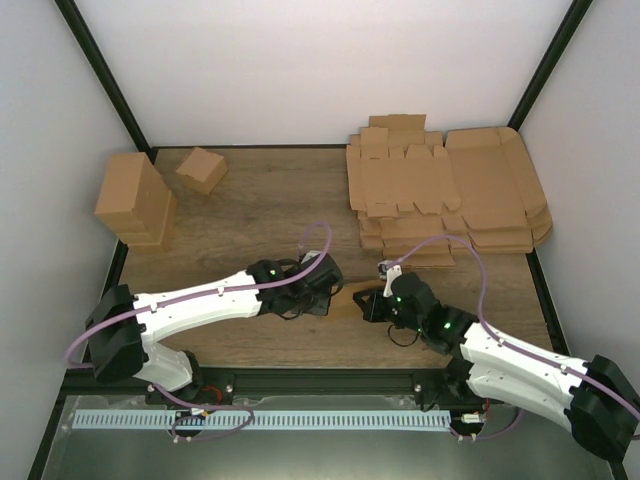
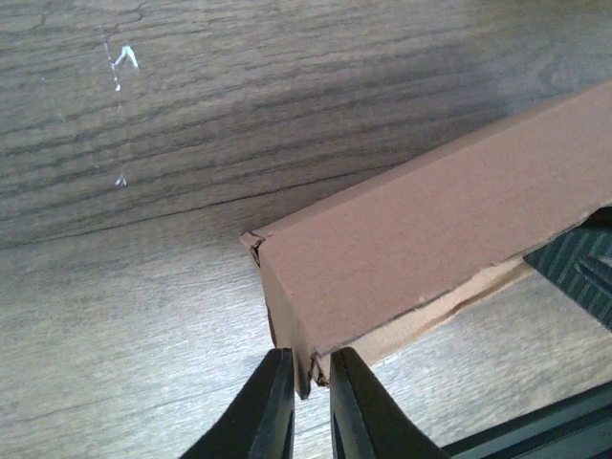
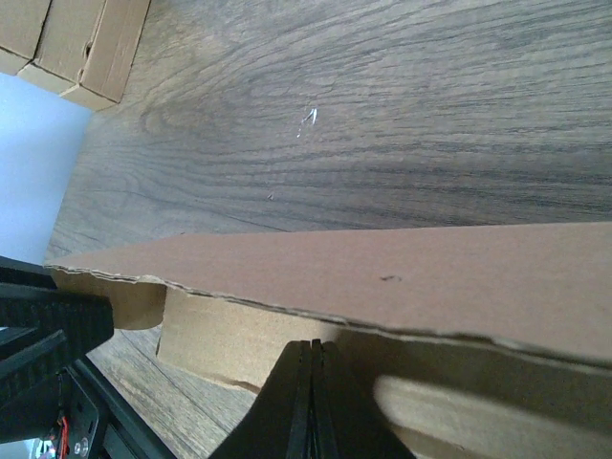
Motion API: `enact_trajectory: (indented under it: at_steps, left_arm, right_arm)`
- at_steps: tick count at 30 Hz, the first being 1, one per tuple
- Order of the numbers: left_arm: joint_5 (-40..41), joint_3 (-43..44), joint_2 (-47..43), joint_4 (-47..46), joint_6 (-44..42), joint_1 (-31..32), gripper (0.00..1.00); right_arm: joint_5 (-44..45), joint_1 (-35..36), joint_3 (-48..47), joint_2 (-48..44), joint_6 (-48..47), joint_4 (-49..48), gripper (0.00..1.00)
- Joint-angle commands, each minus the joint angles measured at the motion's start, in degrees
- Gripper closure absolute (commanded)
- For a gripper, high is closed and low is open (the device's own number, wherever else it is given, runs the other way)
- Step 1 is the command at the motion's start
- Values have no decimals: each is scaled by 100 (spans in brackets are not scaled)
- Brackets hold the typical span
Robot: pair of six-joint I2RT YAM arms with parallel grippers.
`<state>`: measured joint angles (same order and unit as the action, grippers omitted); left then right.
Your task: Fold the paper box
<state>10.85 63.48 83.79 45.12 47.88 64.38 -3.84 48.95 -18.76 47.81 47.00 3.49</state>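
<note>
Position: the paper box (image 1: 354, 297) lies partly folded near the table's (image 1: 270, 210) front centre, between the two arms. The left gripper (image 2: 311, 368) is positioned around a thin cardboard edge at the box's near corner, jaws almost together. The right gripper (image 3: 311, 350) has its jaws pressed together, tips touching the box beneath the ragged edge of its upper panel; whether cardboard sits between them cannot be told. A stack of flat sheets (image 1: 450, 190) occupies the far right. A tall cardboard block (image 1: 135, 200) and a small folded carton (image 1: 201, 169) stand far left, well apart from the box.
</note>
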Motion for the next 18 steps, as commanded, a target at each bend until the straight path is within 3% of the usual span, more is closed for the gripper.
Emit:
enact_trajectory:
  at_steps: [1, 5, 7, 10, 18]
  left_arm:
    - [9, 139, 56, 24, 27, -10, 80]
    - [11, 18, 32, -67, 53, -9, 60]
    - [16, -91, -25, -162, 95, -5, 56]
    - [100, -244, -93, -232, 141, -13, 57]
    - [178, -445, -4, -353, 127, -8, 76]
  right_arm:
    - [50, 58, 14, 34, -96, 146, 99]
    - [67, 53, -7, 35, -118, 178, 99]
    - [76, 54, -7, 28, -113, 177, 99]
    - [76, 53, -1, 35, -104, 169, 99]
    - [76, 53, -44, 70, -124, 187, 99]
